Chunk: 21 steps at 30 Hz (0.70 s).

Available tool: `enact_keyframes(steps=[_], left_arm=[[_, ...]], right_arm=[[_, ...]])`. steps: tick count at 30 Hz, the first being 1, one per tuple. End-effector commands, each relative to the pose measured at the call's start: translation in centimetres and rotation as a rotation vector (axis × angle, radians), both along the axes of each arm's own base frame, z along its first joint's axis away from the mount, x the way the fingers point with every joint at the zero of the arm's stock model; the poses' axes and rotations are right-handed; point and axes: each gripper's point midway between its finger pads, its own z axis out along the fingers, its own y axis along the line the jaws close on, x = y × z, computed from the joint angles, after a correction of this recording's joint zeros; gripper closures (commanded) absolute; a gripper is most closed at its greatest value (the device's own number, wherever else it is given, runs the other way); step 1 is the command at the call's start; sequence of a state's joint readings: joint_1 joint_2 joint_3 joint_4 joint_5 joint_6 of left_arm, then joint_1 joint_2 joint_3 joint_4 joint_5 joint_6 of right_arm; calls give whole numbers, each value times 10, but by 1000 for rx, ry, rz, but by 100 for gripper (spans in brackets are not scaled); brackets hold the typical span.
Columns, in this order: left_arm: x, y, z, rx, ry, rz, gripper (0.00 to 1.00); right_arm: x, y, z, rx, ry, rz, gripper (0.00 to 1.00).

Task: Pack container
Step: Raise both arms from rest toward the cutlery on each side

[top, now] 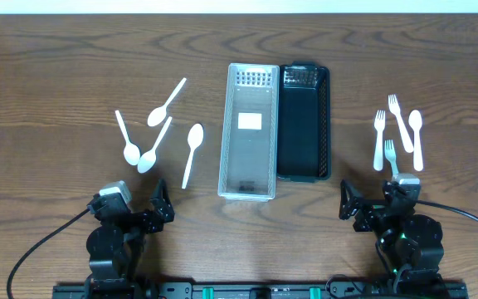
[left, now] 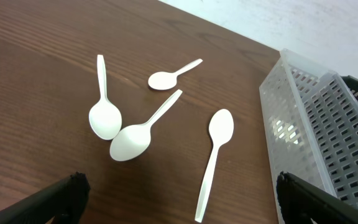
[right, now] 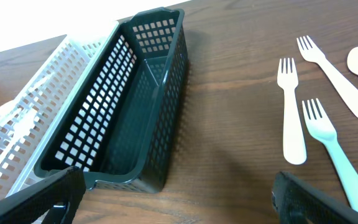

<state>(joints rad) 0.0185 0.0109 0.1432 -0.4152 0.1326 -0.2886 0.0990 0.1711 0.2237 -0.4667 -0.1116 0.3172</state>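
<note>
Our left gripper (top: 138,209) sits at the near edge of the table (top: 56,66) with its fingers spread wide, holding nothing. Nothing is packed yet, so we judge the first pick to be the step in hand. Of the 4 spoons ahead of it, the leftmost pair (top: 131,154) lie with bowls touching; we would leave those for later. The lone spoon (top: 192,152) just beside the white basket (top: 224,141) looks the best start: come straight down across its narrow handle and lift clear before swinging over the basket wall. The black basket (top: 303,124) stands against the white one, and neither holds any cutlery. Our right gripper (top: 374,206) is likewise spread and empty, with 3 forks (top: 378,139) and 1 more spoon (top: 416,133) close ahead, with bare wood around them for a free approach.
</note>
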Motion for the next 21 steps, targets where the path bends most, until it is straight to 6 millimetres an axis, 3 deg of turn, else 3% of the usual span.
enact_keyframes(steps=[1,21], left_arm=[[-10,-3,-17,-12,85,-13,2],[-12,-3,-22,-12,109,-13,2]], right_arm=[[-3,-4,2,-23,17,-10,1],[-10,-4,-12,-29,78,-9,1]])
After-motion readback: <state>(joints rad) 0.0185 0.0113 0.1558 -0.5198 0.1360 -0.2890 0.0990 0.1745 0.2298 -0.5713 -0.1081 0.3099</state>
